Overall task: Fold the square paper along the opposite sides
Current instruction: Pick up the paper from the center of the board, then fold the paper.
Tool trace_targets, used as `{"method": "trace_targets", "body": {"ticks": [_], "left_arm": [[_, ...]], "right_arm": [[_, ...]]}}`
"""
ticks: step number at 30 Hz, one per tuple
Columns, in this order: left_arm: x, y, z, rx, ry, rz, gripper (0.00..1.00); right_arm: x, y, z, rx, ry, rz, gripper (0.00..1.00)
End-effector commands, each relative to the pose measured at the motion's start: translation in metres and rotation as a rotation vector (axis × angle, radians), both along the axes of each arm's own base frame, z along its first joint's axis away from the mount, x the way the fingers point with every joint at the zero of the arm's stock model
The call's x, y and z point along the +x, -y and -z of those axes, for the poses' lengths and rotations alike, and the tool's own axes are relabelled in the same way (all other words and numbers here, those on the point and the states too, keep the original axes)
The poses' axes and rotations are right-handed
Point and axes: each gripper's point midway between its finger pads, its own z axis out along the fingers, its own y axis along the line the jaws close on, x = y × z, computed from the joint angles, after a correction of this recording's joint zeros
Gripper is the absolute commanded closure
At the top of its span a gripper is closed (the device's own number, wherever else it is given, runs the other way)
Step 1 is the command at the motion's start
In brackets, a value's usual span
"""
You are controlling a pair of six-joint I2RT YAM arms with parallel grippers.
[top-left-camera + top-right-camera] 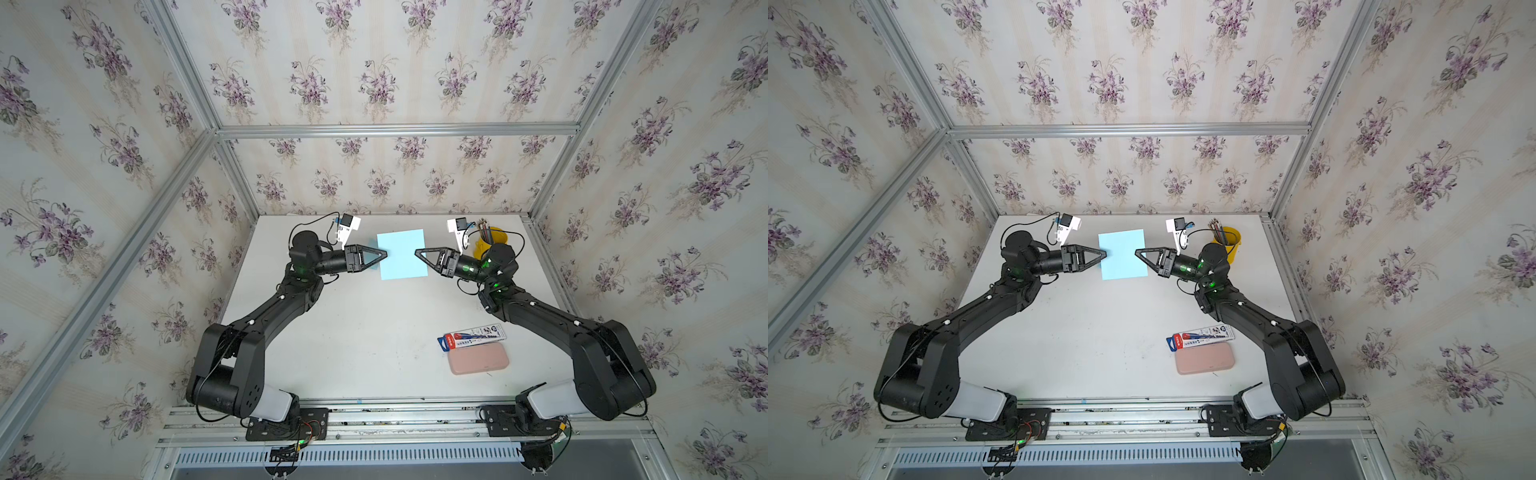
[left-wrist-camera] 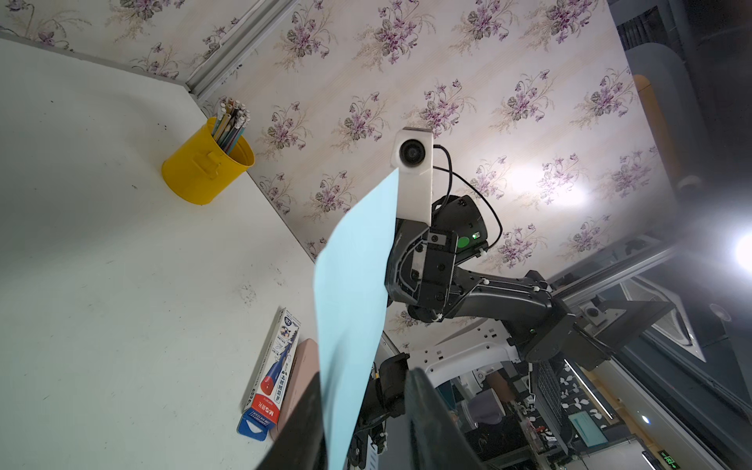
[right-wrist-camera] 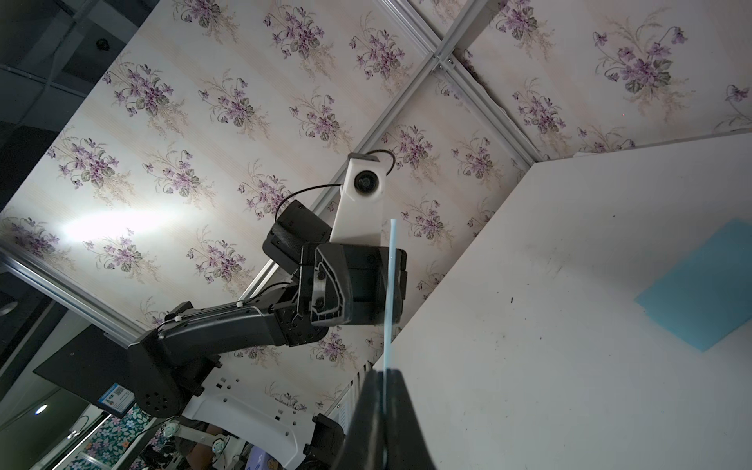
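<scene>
Above the far middle of the bench (image 1: 374,332), the square light-blue paper (image 1: 401,253) is hanging in the air between the two hands. The right hand (image 1: 417,252) is pinching one side edge with its fingers fully closed; in the right wrist view the paper (image 3: 390,285) is showing edge-on, running out of the clamped tips. The left hand (image 1: 384,253) is sitting at the opposite edge, partly open: in the left wrist view the paper (image 2: 354,285) is lying against one finger (image 2: 303,423) while the other finger (image 2: 431,407) is standing apart from it. A yellow pencil cup (image 1: 494,243) is sitting behind the right arm, and a pen box (image 1: 473,336) and a pink case (image 1: 478,358) are lying side by side nearer the front.
</scene>
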Motion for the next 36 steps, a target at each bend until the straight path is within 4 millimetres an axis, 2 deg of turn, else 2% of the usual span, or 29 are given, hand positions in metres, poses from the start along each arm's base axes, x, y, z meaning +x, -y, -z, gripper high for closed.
{"method": "trace_targets", "body": {"ticks": [1, 5, 7, 11, 12, 20, 24, 28, 32, 36], "left_arm": [[-0.002, -0.001, -0.007, -0.012, 0.045, -0.004, 0.72], [-0.002, -0.002, -0.007, -0.002, 0.045, -0.013, 0.86], [-0.001, -0.002, -0.008, 0.01, 0.052, -0.021, 1.0], [-0.002, -0.003, -0.009, 0.035, 0.063, -0.036, 1.0], [-0.006, -0.005, -0.016, 0.041, 0.092, -0.045, 1.0], [-0.03, -0.01, -0.029, 0.095, 0.216, -0.052, 1.0], [-0.046, -0.006, -0.042, 0.098, 0.277, -0.015, 1.0], [-0.058, -0.001, -0.055, 0.089, 0.321, 0.021, 1.0], [-0.062, 0.001, -0.059, 0.089, 0.324, 0.035, 1.0], [-0.065, 0.002, -0.065, 0.071, 0.348, 0.045, 1.0]], "right_arm": [[0.002, 0.003, -0.004, 0.005, 0.023, 0.033, 1.0], [0.001, 0.003, -0.006, 0.004, 0.029, 0.031, 1.0], [0.001, 0.003, -0.007, 0.001, 0.033, 0.03, 1.0], [-0.001, 0.005, -0.009, -0.01, 0.05, 0.033, 0.93], [-0.003, 0.004, -0.01, -0.019, 0.061, 0.035, 0.88], [0.0, 0.011, -0.022, -0.115, 0.164, 0.104, 0.37], [0.004, 0.019, -0.027, -0.156, 0.205, 0.171, 0.02], [0.013, 0.037, -0.033, -0.213, 0.289, 0.325, 0.0], [0.011, 0.054, -0.046, -0.188, 0.393, 0.438, 0.0], [0.009, 0.037, -0.048, -0.191, 0.33, 0.316, 0.03]]}}
